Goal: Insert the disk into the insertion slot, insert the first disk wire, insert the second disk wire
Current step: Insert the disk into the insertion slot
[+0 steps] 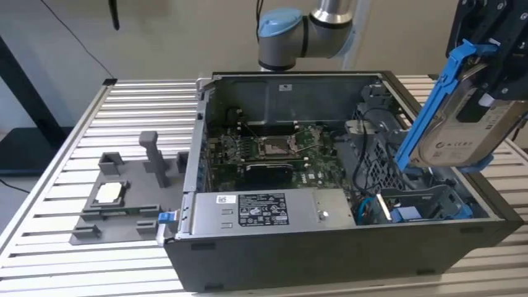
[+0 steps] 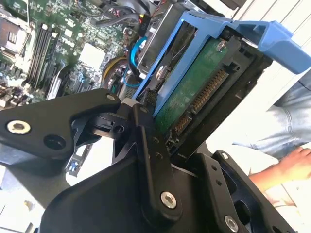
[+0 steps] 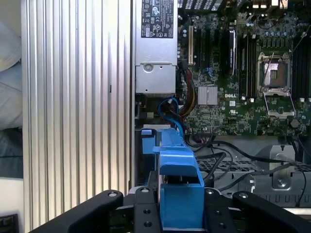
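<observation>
Your gripper (image 3: 180, 213) squeezes the disk (image 1: 449, 139) tight, high over the open computer case (image 1: 330, 260). The slot (image 1: 425, 207) below looks empty. All three steps are left.

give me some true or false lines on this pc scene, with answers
1. The tool is shut on the disk. True.
2. The disk sits in the slot. False: it hangs tilted above the case, out of the slot.
3. The case lies open, with the motherboard showing. True.
4. The disk's carrier is red. False: it is blue.
5. A hand shows in the second wrist view. True.
</observation>
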You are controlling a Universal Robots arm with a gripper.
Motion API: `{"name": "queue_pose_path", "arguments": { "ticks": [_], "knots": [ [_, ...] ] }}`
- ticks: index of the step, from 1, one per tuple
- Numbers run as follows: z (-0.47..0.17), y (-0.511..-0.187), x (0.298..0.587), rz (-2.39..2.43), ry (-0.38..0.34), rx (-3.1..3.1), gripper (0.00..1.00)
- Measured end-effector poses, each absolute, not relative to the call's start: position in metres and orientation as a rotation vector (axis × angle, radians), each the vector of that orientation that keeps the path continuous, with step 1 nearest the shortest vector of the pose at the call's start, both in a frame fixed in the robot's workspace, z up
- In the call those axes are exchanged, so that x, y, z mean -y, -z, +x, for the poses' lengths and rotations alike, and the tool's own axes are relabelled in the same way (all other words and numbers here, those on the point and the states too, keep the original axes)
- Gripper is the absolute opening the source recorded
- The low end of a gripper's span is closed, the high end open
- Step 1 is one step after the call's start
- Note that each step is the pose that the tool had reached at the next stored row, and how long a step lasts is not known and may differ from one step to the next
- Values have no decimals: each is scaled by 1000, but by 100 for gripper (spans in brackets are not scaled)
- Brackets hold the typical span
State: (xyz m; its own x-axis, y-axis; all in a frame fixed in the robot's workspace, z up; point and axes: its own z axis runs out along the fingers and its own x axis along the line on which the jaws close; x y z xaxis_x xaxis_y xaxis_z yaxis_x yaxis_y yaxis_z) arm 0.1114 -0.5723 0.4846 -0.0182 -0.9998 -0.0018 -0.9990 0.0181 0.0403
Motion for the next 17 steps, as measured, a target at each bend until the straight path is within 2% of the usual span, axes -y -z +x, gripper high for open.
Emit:
{"name": "queue_pose_path", "arguments": {
  "ticks": [17],
  "knots": [
    [116,-473,573,2182,47,2222,33]
  ]
}}
